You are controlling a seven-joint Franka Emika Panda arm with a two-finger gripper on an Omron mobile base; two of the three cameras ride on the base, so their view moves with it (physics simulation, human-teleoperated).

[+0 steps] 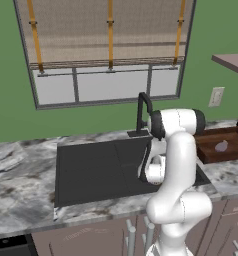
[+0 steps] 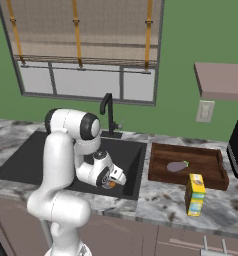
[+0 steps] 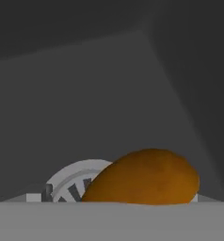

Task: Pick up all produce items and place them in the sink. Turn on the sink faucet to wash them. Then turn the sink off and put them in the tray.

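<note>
One orange piece left in the sink.
It lies crosswise just beyond the gripper, whose jaws are spread wide, grasping nothing.

We find a grey marbled counter carrying a black sink set into it, a black faucet on the rim behind, a brown wooden tray just right of the basin, and a yellow carton standing upright at the tray's front edge.
</note>
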